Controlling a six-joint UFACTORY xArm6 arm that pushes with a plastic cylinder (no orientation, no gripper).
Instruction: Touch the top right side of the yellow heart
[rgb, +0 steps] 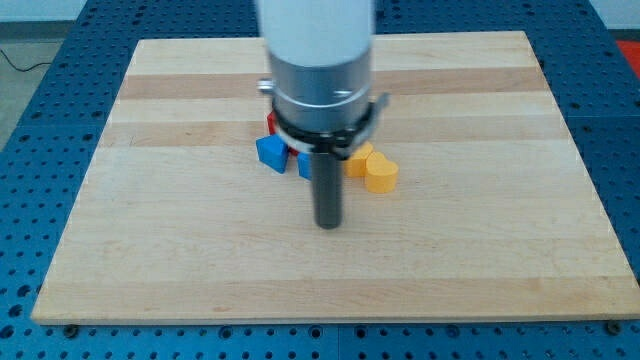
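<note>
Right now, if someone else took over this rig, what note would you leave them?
No hand on this arm; my tip rests on bare board, toward the view's bottom-left of the yellow heart, apart from every block.
The yellow heart sits at the right end of a cluster under the arm. An orange block lies against its left, two blue blocks further left, and a red block peeks out behind the arm.
Done: nothing visible; the heart is untouched.
Left: probably bring the tip round the heart's right to its top right side and make contact.
</note>
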